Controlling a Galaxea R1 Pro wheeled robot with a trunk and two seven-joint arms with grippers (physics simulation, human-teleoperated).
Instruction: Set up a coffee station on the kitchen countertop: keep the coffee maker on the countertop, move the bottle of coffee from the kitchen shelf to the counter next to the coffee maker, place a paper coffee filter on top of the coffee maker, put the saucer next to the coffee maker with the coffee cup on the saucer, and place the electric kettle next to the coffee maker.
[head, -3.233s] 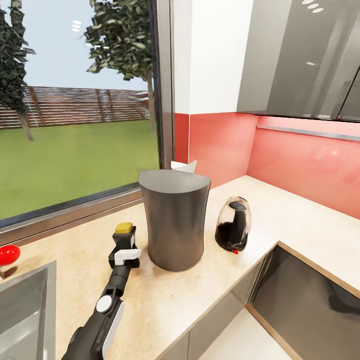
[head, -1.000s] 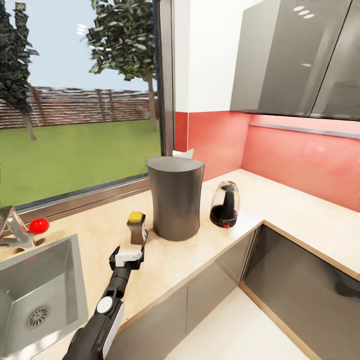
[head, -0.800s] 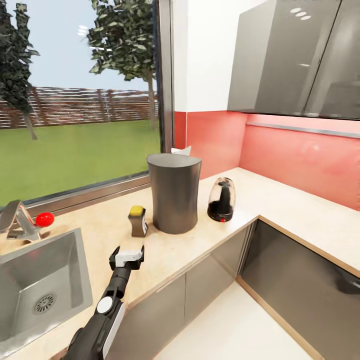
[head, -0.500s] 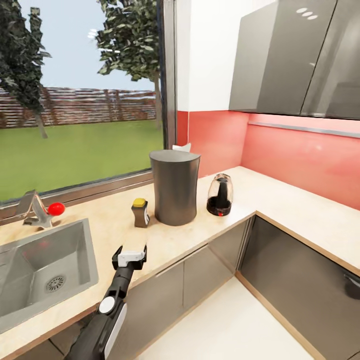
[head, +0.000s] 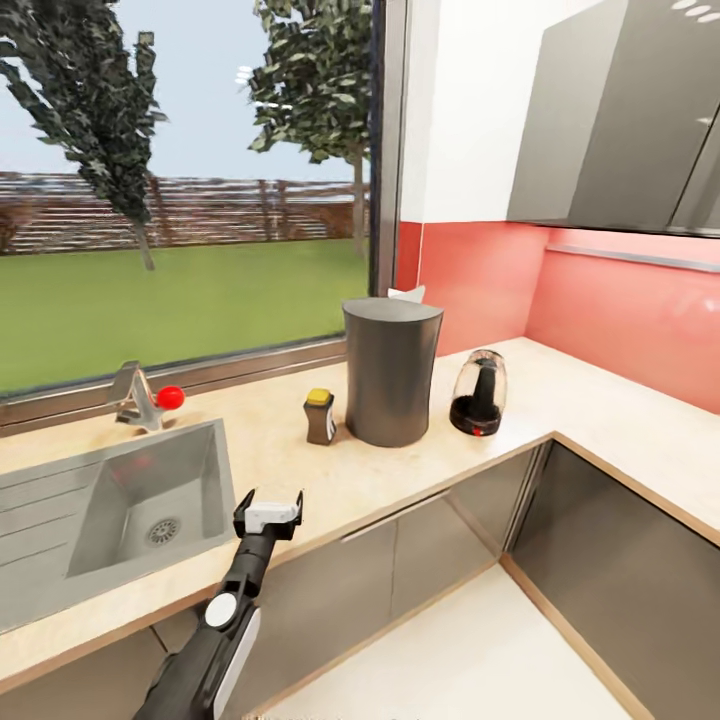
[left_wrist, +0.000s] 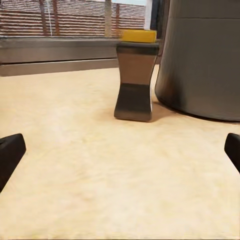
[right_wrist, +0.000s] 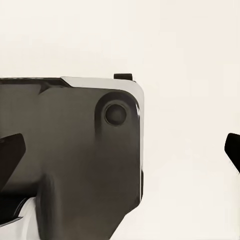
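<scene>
Standing on the long light beige wood-look kitchen countertop (head: 420, 470), the tall dark grey-black rounded coffee maker (head: 390, 372) is seen with the small dark brown bottle of coffee with a yellow-tan cap (head: 320, 416) just beside it on the window side; in the left wrist view the bottle (left_wrist: 134, 75) is shown upright and close to the column (left_wrist: 200, 55), though contact cannot be judged. The small clear glass-domed electric kettle on a black base (head: 477, 394) is placed near the coffee maker on its other side. These three placements are judged done.

A small white pointed shape, taken to be the paper coffee filter (head: 406, 293), is partly hidden at the far top edge of the coffee maker; whether it rests on the flat top or behind it cannot be told. No saucer or coffee cup is made out on the countertop, so that pairing is judged as left to do.

The left gripper (head: 269, 499) is held above the countertop's front edge, well apart from the bottle, with its jaws spread wide and nothing between them. In the right wrist view the right gripper (right_wrist: 120, 150) is likewise spread wide and empty, its dark fingertips (right_wrist: 11, 152) at the picture's edges over a pale floor and part of the robot's own dark body.

A steel sink (head: 150, 500) and a tap with a red knob (head: 145, 397) are set further along the countertop.
</scene>
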